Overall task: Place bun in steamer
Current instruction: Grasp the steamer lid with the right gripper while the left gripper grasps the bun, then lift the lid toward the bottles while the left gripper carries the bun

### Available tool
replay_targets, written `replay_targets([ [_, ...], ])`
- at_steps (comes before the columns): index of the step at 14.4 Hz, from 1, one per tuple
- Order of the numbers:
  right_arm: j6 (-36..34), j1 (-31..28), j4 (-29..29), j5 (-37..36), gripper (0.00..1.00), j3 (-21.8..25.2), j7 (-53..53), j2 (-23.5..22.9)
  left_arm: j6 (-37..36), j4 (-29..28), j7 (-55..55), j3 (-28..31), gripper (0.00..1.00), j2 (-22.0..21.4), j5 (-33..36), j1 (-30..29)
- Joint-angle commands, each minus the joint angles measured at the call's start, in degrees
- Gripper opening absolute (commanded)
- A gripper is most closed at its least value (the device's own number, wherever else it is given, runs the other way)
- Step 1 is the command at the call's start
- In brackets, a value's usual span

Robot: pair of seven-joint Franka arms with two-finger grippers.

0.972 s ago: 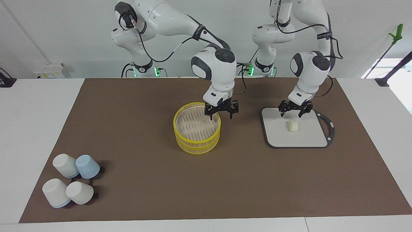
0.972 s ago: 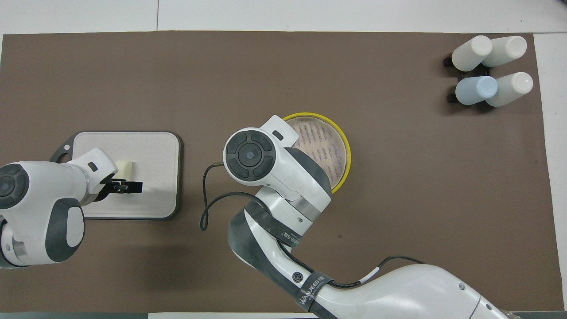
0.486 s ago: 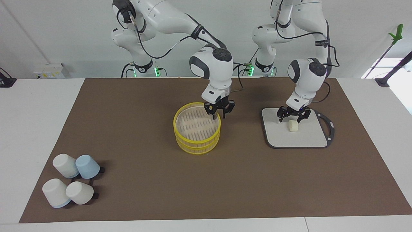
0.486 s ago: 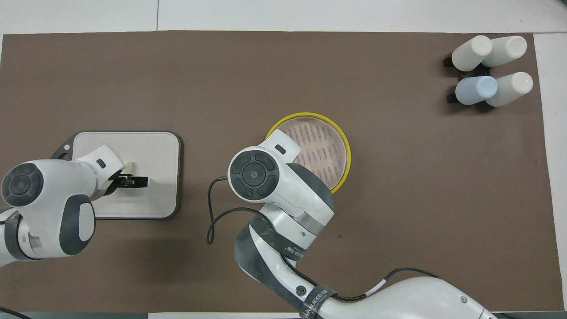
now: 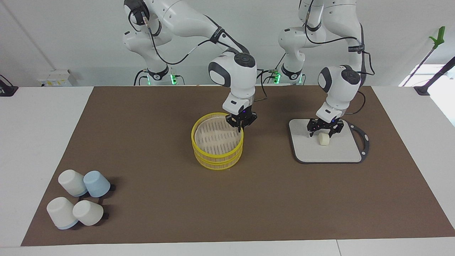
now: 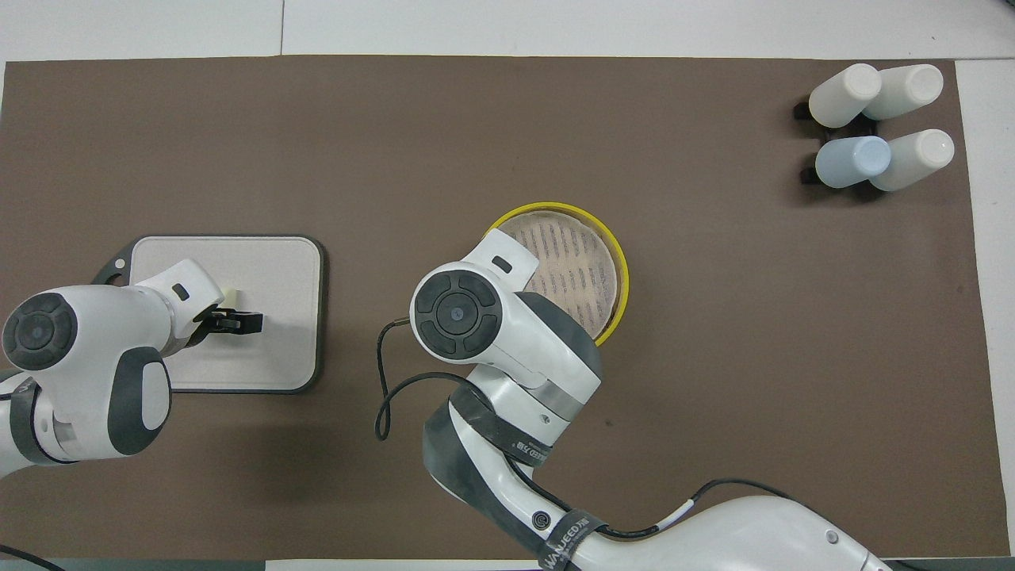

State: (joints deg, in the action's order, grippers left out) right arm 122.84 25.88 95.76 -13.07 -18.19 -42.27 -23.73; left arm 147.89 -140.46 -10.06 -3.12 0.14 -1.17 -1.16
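Observation:
The bun (image 5: 323,139), a small cream lump, lies on a white cutting board (image 5: 341,151) toward the left arm's end of the table; a sliver of it shows in the overhead view (image 6: 231,295). My left gripper (image 5: 322,131) is open, low over the bun, with a finger on each side of its top. The steamer (image 5: 217,140) is a stack of two yellow-rimmed tiers at mid-table; the top tier shows a slatted floor with dark slots (image 6: 575,266). My right gripper (image 5: 241,125) is shut on the steamer's rim at the side nearest the cutting board. In the overhead view its wrist hides it.
Several upturned cups (image 5: 80,201), white and pale blue, stand at the right arm's end, far from the robots; they also show in the overhead view (image 6: 872,127). A brown mat (image 5: 160,213) covers the table.
My right gripper has narrowed from wide open and closed on the steamer's rim. My left gripper has come down over the bun.

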Motion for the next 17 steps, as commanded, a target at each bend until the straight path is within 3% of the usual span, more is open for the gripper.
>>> replay_targets([
  [1,-5.9,-0.3,-2.4,-3.2,0.0,-0.5,-0.3,1.2,2.2,0.8,-1.5,0.3,0.92,1.3,-0.7,-0.1],
  [2,-9.6,-0.2,-5.5,-3.3,0.0,-0.6,-0.2,1.2,2.2,0.8,-1.5,0.3,0.86,1.3,-0.7,-0.1],
  [5,-20.2,-0.8,-13.9,-2.2,0.0,-0.9,3.2,1.6,2.1,0.7,-1.5,0.3,0.45,1.3,-0.7,0.0],
  [6,-22.6,-0.9,-14.8,-2.0,0.0,-0.9,4.2,2.3,2.0,0.7,-1.5,0.3,0.38,1.3,-0.7,-0.1],
  [7,-23.9,-1.4,-14.7,-1.9,0.0,-0.9,6.2,3.3,1.7,0.9,-1.5,0.3,0.24,1.3,-0.6,-0.1],
  [10,-29.1,-6.3,-14.3,-1.9,0.0,-0.8,16.1,6.3,-3.6,5.0,0.4,0.3,0.23,1.4,-0.7,0.7],
  [13,-33.2,-14.1,-11.9,2.7,0.0,-0.7,26.5,11.8,-22.2,18.3,8.7,0.2,0.22,1.4,-0.5,4.1],
  [17,-33.7,-25.5,-5.9,7.9,0.0,-0.7,41.4,18.9,-32.6,30.0,29.4,0.0,0.22,2.4,0.0,14.4],
])
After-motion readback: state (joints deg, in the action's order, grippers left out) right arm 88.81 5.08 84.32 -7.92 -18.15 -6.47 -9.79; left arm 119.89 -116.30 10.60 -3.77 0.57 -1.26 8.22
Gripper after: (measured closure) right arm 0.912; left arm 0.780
